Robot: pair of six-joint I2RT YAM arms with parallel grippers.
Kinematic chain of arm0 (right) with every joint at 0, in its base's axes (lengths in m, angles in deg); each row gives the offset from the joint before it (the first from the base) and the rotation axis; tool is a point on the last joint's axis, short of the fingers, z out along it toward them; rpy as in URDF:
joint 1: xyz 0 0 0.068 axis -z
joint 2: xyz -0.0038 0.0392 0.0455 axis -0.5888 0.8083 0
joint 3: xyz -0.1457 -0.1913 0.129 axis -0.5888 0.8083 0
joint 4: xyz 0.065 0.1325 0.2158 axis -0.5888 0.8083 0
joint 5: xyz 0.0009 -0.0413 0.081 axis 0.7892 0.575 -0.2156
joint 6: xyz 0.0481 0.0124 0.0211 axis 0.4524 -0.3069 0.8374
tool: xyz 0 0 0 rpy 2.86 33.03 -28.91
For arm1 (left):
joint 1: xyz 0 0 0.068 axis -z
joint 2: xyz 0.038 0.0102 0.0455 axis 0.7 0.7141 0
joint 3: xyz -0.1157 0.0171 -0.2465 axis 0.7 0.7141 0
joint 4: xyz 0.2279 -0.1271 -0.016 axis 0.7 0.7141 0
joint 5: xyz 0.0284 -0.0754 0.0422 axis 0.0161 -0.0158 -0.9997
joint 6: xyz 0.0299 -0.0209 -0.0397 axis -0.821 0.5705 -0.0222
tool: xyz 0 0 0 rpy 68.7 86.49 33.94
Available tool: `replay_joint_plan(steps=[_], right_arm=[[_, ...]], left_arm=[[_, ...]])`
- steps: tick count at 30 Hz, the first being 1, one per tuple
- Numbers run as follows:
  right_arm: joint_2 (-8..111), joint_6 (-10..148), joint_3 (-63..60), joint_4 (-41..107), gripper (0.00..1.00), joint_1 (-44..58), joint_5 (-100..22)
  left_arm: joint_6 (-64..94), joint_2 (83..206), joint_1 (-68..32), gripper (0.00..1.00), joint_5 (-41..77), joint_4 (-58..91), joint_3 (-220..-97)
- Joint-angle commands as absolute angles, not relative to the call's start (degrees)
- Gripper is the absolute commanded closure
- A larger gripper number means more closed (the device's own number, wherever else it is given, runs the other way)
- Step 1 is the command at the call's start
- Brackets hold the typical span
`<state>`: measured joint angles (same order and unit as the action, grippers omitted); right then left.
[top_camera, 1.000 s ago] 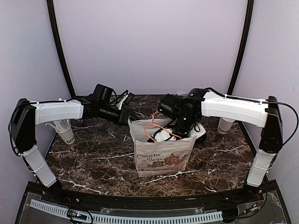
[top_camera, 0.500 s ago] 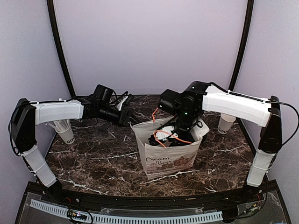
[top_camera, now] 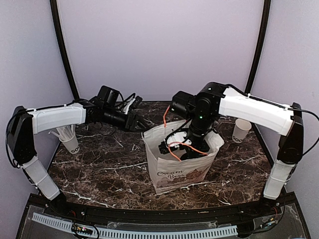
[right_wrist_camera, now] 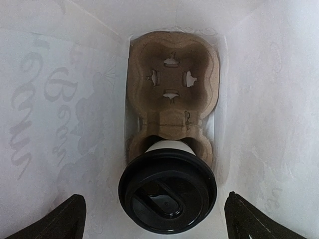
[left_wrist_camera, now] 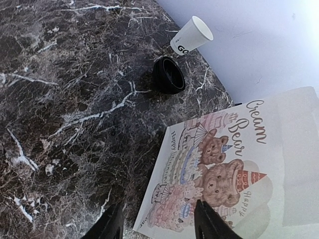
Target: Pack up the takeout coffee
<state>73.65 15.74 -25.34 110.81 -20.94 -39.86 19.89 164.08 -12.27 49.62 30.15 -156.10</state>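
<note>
Risen and spread wide since a second ago, the right tool (right_wrist_camera: 157, 219) hangs empty over the takeout coffee (right_wrist_camera: 167, 189), which stands upright, black lid skyward, in a cardboard carrier (right_wrist_camera: 172, 84) inside the paper bag (top_camera: 179, 172). The left tool (left_wrist_camera: 159, 224), half-parted, holds nothing beside the bag on the dark marble counter (top_camera: 99, 164), with lilac walls (top_camera: 159, 50) behind.

The left arm (top_camera: 55, 118) is stretching low toward the middle, its wrist slanting downward, the left tool (left_wrist_camera: 159, 224) holding its fingers partly apart around nothing. The right arm (top_camera: 249, 110) is arching over, wrist pointing straight down, the right tool (right_wrist_camera: 157, 219) gaping wide.
</note>
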Motion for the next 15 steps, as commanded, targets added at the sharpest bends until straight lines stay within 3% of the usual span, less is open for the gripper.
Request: replay_joint_plan(steps=[1, 15], right_arm=[[70.52, 14.33, -29.54, 113.21, 0.01, -21.31, -42.29], [69.21, 14.23, -36.52, 113.58, 0.01, -21.31, -39.85]], left_arm=[[16.94, 158.31, -11.91, 0.49, 48.57, 34.56, -160.33], [14.9, 151.41, -9.37, 0.48, 50.8, 35.81, -164.16]])
